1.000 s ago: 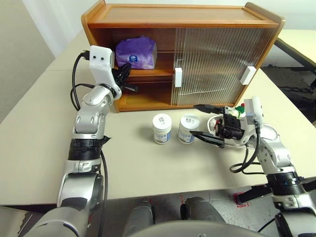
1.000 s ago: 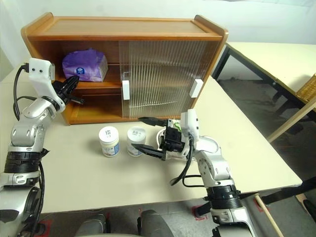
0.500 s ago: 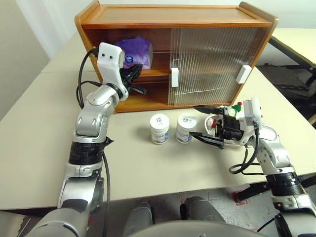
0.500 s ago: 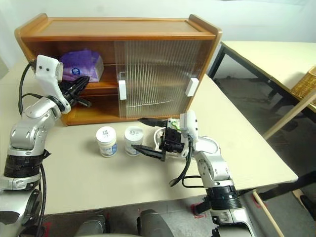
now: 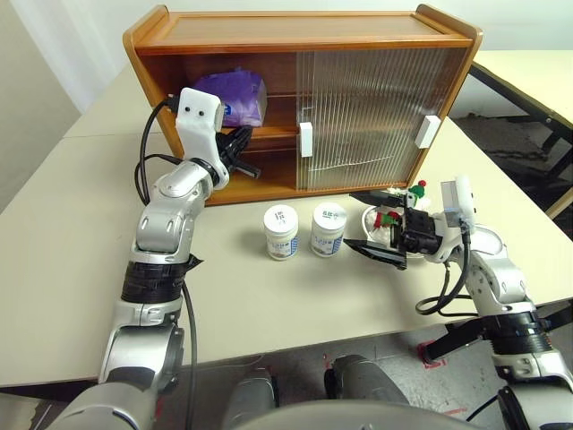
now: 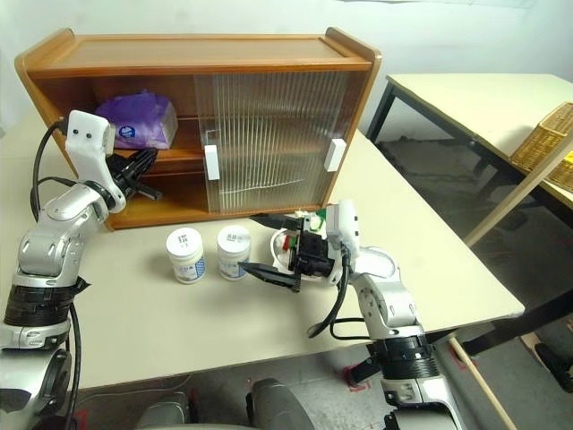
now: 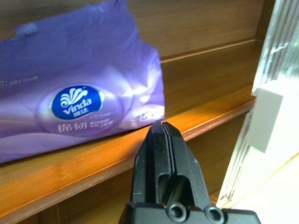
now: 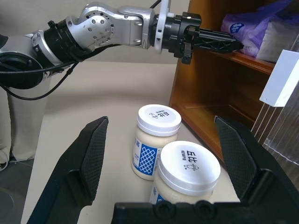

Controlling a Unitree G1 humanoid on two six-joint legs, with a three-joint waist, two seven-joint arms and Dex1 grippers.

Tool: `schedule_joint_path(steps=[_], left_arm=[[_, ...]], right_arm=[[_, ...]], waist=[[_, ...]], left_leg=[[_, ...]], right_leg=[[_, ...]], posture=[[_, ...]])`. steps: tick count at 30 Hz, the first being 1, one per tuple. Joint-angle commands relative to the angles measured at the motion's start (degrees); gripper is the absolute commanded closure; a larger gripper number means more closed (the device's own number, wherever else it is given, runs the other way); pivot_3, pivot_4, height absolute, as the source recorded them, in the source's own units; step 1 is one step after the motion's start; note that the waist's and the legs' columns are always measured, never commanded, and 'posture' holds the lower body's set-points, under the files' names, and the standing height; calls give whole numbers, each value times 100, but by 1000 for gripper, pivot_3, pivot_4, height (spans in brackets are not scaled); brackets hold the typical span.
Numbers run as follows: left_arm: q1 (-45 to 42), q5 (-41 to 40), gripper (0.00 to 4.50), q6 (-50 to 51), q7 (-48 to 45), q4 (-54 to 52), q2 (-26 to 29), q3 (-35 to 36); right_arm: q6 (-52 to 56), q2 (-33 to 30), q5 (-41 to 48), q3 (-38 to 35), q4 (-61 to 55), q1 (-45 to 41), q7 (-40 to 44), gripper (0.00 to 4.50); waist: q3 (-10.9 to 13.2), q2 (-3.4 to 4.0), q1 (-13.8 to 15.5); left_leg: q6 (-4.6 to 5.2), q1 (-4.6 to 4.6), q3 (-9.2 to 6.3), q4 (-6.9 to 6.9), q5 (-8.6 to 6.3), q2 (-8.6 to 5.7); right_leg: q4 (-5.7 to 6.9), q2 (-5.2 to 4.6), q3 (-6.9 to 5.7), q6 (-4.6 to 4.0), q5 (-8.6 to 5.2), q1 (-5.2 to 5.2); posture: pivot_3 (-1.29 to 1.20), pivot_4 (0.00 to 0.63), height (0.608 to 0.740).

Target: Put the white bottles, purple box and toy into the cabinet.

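Note:
The cabinet (image 5: pixel 304 27) stands at the back of the table with its left side open. On its upper shelf lies the purple box (image 5: pixel 231 97), seen close in the left wrist view (image 7: pixel 74 102). My left gripper (image 5: pixel 249 152) is shut and empty, level with the upper shelf's front edge, just short of the box. Two white bottles (image 5: pixel 281 232) (image 5: pixel 329 228) stand side by side on the table in front of the cabinet. My right gripper (image 5: pixel 363 224) is open and points left at them from close by. The toy (image 5: pixel 394 215) sits right behind it.
Ribbed sliding doors (image 5: pixel 358 116) with white handles (image 5: pixel 305 140) cover the cabinet's middle and right. The toy rests in a white bowl. A second table (image 6: pixel 466 94) and a wicker basket (image 6: pixel 546 143) stand to the right. The lower left shelf (image 5: pixel 260 184) is open.
The whole view has shifted, so the cabinet sits further left in the picture. My left gripper has moved right relative to the cabinet, but no object has visibly moved.

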Motion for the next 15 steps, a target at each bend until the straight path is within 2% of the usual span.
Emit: schedule_joint_path(steps=[1,15], left_arm=[[-132,66,4449,-169,29,304,52,73],[-1241,392,4449,-1279,-64,2383,59,-107]], right_arm=[[20,-62,5,-13,-3,2,0,0],[34,-50,-16,20,-50,2,-47,0]], waist=[[0,0,0],[0,1,-22]], left_leg=[[0,-2,0,0,0,0],[1,-6,-1,-2,-1,0]], right_leg=[[0,0,2,1,0,-3],[-1,-1,12,12,2,-10]], posture=[[-249,0,740],[-257,0,740]])
